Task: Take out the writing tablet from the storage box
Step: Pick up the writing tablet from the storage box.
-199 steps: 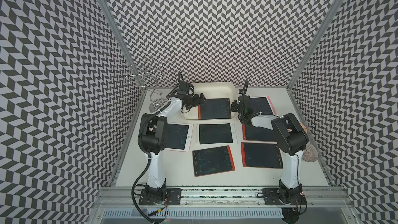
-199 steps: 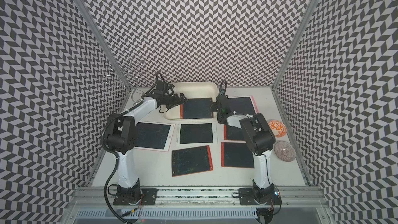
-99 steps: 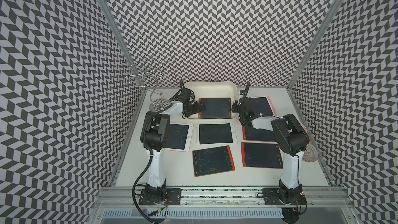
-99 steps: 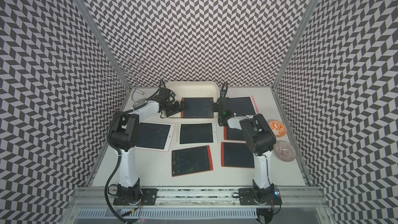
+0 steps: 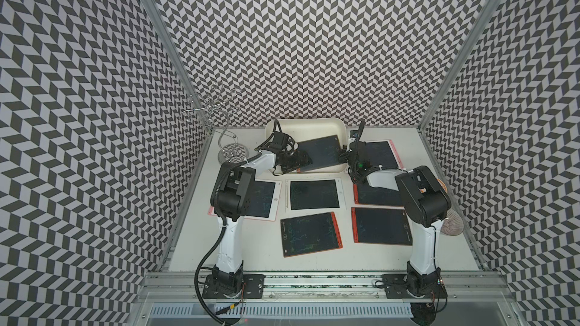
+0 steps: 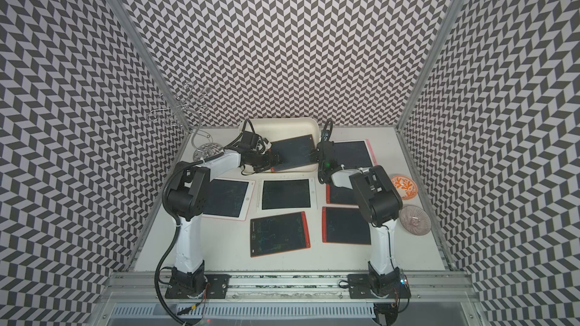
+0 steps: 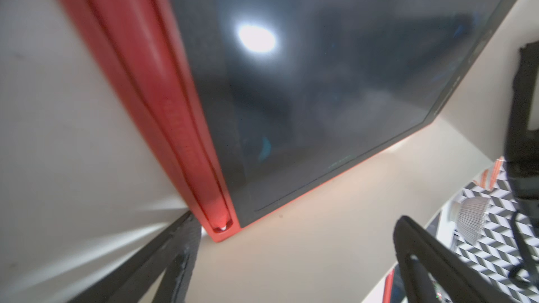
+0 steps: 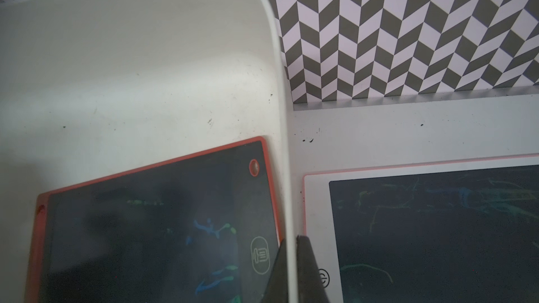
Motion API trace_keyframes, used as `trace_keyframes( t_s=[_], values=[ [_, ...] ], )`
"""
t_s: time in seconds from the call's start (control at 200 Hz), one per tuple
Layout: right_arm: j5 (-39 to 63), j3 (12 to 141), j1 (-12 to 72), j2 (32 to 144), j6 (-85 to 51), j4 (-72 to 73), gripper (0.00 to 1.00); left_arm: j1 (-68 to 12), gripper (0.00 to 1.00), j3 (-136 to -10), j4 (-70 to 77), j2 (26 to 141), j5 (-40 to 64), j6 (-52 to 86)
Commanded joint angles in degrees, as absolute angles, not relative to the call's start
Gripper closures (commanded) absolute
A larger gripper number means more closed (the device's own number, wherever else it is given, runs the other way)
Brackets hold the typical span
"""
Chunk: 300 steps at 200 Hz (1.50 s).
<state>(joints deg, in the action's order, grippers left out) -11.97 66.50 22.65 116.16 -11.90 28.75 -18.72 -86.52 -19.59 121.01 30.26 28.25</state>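
The cream-white storage box (image 5: 314, 128) (image 6: 282, 125) stands at the back of the table. A red-framed writing tablet (image 5: 318, 153) (image 6: 295, 152) lies in it, turned askew. My left gripper (image 5: 303, 161) (image 6: 275, 161) is open at the tablet's left near corner. In the left wrist view, that red corner of the tablet (image 7: 291, 83) sits just inside one finger (image 7: 175, 257) of the left gripper (image 7: 297, 220). My right gripper (image 5: 344, 156) (image 6: 315, 155) (image 8: 291, 243) is shut on the right wall of the box (image 8: 280, 83), beside the tablet (image 8: 145, 228).
Several other tablets lie on the table in front of the box (image 5: 314, 194) (image 5: 309, 233) (image 5: 381, 225), and a white-framed one (image 8: 437, 228) lies right of it. Two small bowls (image 6: 405, 186) (image 6: 414, 219) sit at the right edge. A wire stand (image 5: 230, 152) stands back left.
My left gripper has come from the box's left end to the tablet's left edge. The tablet has turned askew in the box. The right gripper has stayed on the wall.
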Motion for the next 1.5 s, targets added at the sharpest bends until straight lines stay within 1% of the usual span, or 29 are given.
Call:
trace_keyframes(
  t_s=[0.0, 0.26, 0.656, 1.082, 1.157, 1.242, 1.372, 1.497],
  values=[
    [-10.4, 67.5, 23.3, 112.9, -13.1, 36.7, 1.00, -19.2, 0.01, -86.0, -14.2, 120.6, 37.5, 31.1],
    [-10.2, 67.7, 23.4, 113.3, -13.7, 36.2, 1.00, -18.9, 0.01, -82.7, -5.6, 118.6, 43.7, 36.7],
    [-10.5, 67.9, 23.4, 113.5, -13.6, 35.7, 1.00, -18.2, 0.01, -79.4, 1.9, 115.9, 47.8, 41.7],
    [-10.8, 68.4, 23.4, 113.9, -13.7, 35.0, 1.00, -17.1, 0.01, -77.9, 3.2, 114.6, 48.8, 42.9],
    [-11.1, 68.4, 23.4, 113.9, -13.6, 34.8, 1.00, -16.5, 0.03, -78.0, 1.9, 114.3, 48.0, 42.1],
    [-11.4, 68.4, 23.4, 113.9, -13.7, 34.6, 1.00, -15.7, 0.07, -78.1, 0.1, 114.0, 46.4, 41.0],
    [-11.9, 68.5, 23.4, 113.8, -14.2, 34.2, 1.00, -14.9, 0.23, -78.1, -2.4, 113.4, 43.2, 39.5],
    [-12.5, 69.3, 23.4, 114.0, -14.6, 32.6, 1.00, -14.7, 0.38, -78.3, -3.4, 113.3, 42.2, 38.8]
  ],
)
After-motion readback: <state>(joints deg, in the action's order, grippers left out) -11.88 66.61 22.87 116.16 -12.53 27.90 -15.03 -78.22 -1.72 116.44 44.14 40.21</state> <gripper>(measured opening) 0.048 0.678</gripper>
